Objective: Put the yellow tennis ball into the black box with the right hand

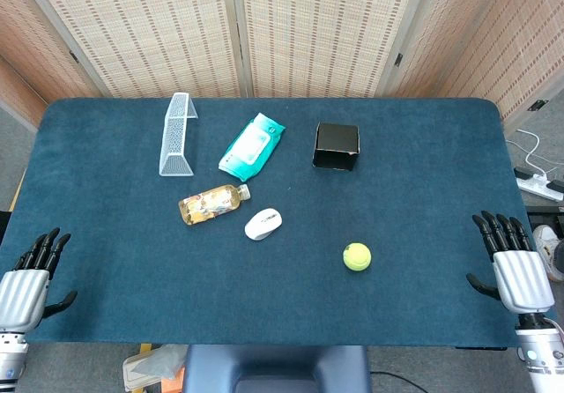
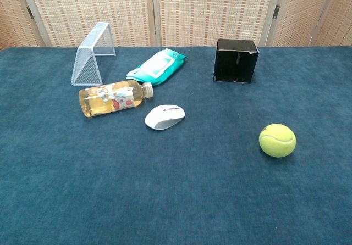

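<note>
The yellow tennis ball (image 1: pixel 357 256) (image 2: pixel 277 140) lies on the blue table, right of centre and near the front. The black box (image 1: pixel 336 145) (image 2: pixel 236 60) stands open-fronted behind it, toward the back. My right hand (image 1: pixel 514 265) hovers at the table's right front edge, fingers stretched out and apart, holding nothing, well to the right of the ball. At the left front corner my left hand (image 1: pixel 28 277) is likewise spread and empty. Neither hand shows in the chest view.
A white mesh toy goal stands at the back left. A teal wipes pack (image 1: pixel 252 144) (image 2: pixel 158 67), a bottle of amber liquid (image 1: pixel 211 203) (image 2: pixel 113 98) on its side and a white mouse (image 1: pixel 263 224) (image 2: pixel 164 116) sit mid-table.
</note>
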{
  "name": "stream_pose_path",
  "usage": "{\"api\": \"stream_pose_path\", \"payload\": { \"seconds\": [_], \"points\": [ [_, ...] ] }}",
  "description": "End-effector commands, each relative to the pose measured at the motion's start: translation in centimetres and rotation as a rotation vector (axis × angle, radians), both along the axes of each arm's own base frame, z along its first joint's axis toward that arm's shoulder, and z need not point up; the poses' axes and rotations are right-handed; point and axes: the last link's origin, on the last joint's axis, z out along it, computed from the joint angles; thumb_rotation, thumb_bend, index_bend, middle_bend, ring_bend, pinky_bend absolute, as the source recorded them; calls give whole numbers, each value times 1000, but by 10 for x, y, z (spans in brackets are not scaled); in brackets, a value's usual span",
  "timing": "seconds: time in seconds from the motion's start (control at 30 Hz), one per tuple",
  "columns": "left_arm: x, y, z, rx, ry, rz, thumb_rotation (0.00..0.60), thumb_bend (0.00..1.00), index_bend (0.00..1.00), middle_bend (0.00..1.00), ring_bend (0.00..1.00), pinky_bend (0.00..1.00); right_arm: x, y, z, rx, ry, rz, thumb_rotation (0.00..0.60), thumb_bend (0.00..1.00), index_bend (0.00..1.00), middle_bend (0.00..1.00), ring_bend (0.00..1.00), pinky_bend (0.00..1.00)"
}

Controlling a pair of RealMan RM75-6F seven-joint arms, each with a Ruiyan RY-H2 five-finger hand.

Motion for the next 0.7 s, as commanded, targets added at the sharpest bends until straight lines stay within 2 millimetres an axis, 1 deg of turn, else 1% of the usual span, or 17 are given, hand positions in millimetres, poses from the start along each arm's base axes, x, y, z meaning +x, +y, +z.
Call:
{"api": "stream_pose_path", "payload": {
  "seconds": [0.03, 0.17, 0.3, 0.37, 0.43, 0.5, 0.6, 0.7],
  "points": [
    [0, 0, 0, 0, 2, 0, 600, 241, 56, 98, 26, 248, -1, 0, 0, 1, 3, -2, 600, 141, 11, 32, 0, 15],
    [1, 0, -1, 0, 8, -3, 600, 240, 57, 99, 27, 249, -1, 1, -2, 8, 14, 0, 600, 144, 11, 36, 0, 15],
    [2, 0, -1, -2, 7, -8, 600, 241, 56, 98, 26, 249, 3, 2, -7, -24, 17, 32, 600, 208, 26, 81, 0, 15],
    [1, 1, -2, -4, 11, -6, 600, 240, 56, 99, 27, 249, 7, 2, -13, -51, 11, 59, 600, 267, 70, 132, 0, 28],
    [0, 2, -2, -5, 15, 4, 600, 241, 57, 99, 27, 249, 12, 4, -23, -68, -3, 93, 600, 320, 118, 185, 1, 50],
    [0, 1, -1, -2, 13, 10, 600, 241, 57, 100, 27, 249, 17, 7, -35, -77, -20, 125, 600, 370, 170, 236, 25, 74],
    [1, -1, 1, 5, -1, 0, 600, 240, 58, 102, 42, 249, 23, 13, -53, -82, -42, 152, 600, 422, 251, 306, 94, 137],
    [2, -2, 2, 8, -12, -9, 600, 241, 58, 102, 46, 250, 30, 17, -73, -67, -43, 161, 600, 467, 334, 372, 173, 268]
  ]
}}
